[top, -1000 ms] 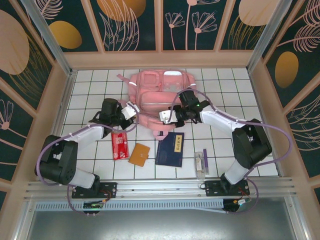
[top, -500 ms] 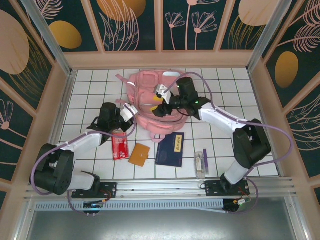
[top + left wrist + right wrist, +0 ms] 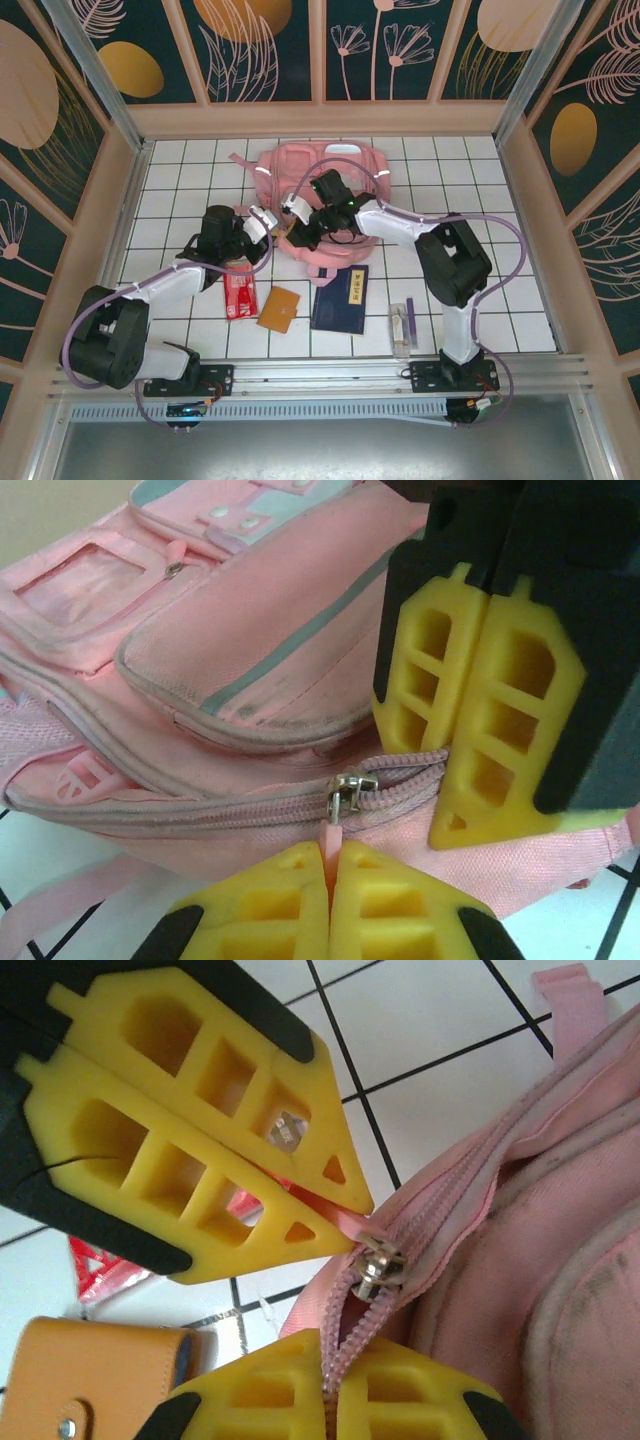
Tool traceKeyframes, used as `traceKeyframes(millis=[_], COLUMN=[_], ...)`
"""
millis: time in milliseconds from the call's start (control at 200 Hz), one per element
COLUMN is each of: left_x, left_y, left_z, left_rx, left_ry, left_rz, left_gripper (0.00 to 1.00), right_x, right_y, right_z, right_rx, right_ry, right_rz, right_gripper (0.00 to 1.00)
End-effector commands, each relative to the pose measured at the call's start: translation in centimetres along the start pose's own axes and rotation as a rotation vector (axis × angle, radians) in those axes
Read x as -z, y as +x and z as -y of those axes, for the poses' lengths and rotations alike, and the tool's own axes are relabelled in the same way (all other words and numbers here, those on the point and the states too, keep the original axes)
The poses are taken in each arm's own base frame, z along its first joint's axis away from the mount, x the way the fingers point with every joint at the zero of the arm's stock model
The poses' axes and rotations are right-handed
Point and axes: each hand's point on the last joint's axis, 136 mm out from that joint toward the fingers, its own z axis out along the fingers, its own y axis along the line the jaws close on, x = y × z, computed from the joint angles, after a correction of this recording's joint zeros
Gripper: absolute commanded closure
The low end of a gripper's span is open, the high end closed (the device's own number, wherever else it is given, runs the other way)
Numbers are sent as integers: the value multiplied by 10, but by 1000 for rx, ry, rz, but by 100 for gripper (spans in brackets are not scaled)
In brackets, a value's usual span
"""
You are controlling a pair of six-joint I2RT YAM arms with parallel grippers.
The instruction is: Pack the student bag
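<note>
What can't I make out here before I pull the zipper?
Bag inside: top view, under its fabric and both arms.
Pull end: left wrist view, pinched inside the shut left gripper.
Wallet: right wrist view, cut off by the bottom edge.
Packet: right wrist view, mostly behind the left gripper's fingers.
Booklet print: top view, too small.

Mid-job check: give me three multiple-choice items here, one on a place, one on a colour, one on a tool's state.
1. The orange wallet lies: A against the far wall; B between the red packet and the blue book; C in a tool.
2. The student bag has a zip pull that is: A pink; B black; C green.
3. The left tool is: A open; B shut on the wallet; C shut on the zip pull.
B, it sits on the tiles between them; A, the tab below the metal slider is pink; C, it pinches that tab.
</note>
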Motion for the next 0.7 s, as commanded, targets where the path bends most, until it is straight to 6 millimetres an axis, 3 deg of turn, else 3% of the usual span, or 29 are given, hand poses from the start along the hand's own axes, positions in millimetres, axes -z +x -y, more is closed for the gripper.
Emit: traceKeyframes(millis=[0, 100, 205, 295, 460, 540, 621, 641, 696], left_x=[2, 11, 13, 5, -15, -23, -34, -35, -37], left_y=[-23, -21, -19, -9, 32, 32, 47, 37, 32], left_z=[-37, -72, -98, -115, -144, -156, -160, -166, -170], left_rx=[-3, 85, 110, 101, 183, 210, 233, 224, 227], left_ry=[-107, -193, -263, -312, -372, -364, -344, -345, -345], left_rz=[62, 91, 73, 5, -132, -154, -198, -182, -177], left_gripper=[100, 100, 100, 100, 100, 100, 100, 100, 100], right_x=[22, 53, 71, 80, 97, 103, 107, 108, 111], right_y=[8, 0, 3, 7, 1, -13, -23, -25, -32], right_z=[-13, -32, -47, -45, -38, -39, -46, -46, -48], right_rx=[110, 281, 478, 547, 606, 624, 648, 650, 653], right_ry=[-13, -72, -93, -64, 20, 70, 95, 106, 138], right_rz=[-95, -53, -92, -138, -150, -77, 16, 38, 93], right_gripper=[100, 100, 100, 100, 100, 100, 100, 100, 84])
